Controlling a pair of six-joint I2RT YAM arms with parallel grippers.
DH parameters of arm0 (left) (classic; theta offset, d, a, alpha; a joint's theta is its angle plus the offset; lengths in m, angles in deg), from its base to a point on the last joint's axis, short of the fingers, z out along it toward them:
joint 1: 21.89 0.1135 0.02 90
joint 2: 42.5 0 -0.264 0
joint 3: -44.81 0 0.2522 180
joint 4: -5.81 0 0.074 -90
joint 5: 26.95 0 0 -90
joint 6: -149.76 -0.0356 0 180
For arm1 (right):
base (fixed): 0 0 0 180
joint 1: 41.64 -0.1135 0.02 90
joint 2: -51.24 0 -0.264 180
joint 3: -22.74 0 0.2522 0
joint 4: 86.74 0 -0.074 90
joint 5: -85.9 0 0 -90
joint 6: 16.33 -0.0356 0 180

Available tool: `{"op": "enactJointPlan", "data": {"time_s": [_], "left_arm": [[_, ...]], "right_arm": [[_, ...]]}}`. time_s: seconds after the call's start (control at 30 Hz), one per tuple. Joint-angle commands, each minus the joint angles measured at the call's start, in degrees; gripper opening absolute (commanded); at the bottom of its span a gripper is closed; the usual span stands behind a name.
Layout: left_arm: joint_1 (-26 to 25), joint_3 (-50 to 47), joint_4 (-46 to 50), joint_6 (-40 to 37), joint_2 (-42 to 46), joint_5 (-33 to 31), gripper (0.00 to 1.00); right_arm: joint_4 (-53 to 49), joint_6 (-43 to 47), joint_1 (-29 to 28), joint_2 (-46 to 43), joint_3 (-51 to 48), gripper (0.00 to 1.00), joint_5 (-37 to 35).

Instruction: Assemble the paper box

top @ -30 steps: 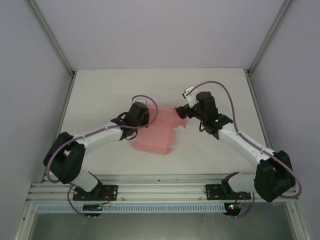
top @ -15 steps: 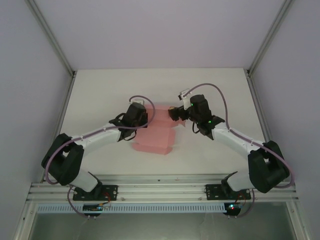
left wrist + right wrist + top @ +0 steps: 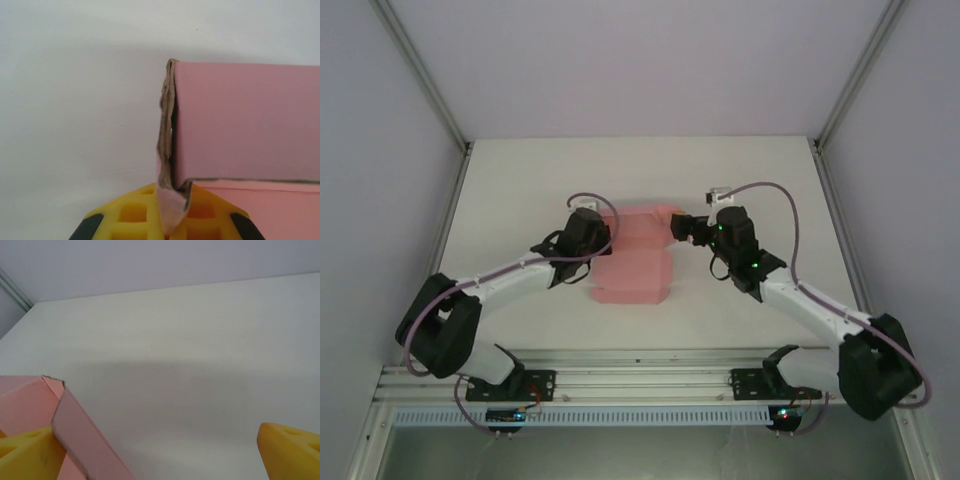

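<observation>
The pale pink paper box lies partly folded at the middle of the table, between the two arms. My left gripper is at its left back corner. In the left wrist view the left gripper is shut on a thin corner flap of the paper box, and a raised panel stands just beyond the yellow fingers. My right gripper points left at the box's right back corner. In the right wrist view the right gripper is open wide, and an edge of the paper box rests against its left finger.
The white table has bare surface behind and to both sides of the box. Grey walls and metal posts close it in. An aluminium rail carrying the arm bases runs along the near edge.
The right gripper has turned by the box's right back corner, staying open. The left gripper, still shut on the card, has barely moved. The box now lies squarer.
</observation>
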Motion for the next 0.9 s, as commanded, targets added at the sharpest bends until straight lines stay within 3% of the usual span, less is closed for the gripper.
{"op": "enactJointPlan", "data": {"time_s": [0.0, 0.2, 0.67, 0.87], "left_arm": [[0.99, 0.02, -1.65, 1.79, 2.85, -0.54, 0.00], [1.67, 0.79, -0.22, 1.67, 3.83, -1.58, 0.00], [1.75, 0.93, -1.41, 1.05, 2.05, 2.34, 0.00], [1.73, 1.04, -2.88, 1.83, 1.20, 4.08, 0.00]], "right_arm": [[-14.34, 1.29, 0.28, -1.02, 3.13, 0.99, -2.03], [-18.61, 3.46, 0.09, 3.62, 5.47, 0.99, 4.80], [-9.40, 0.85, -3.82, 13.62, 10.56, 0.99, -3.19], [-7.66, 1.86, -4.80, 15.69, 10.93, 0.99, 0.87]]}}
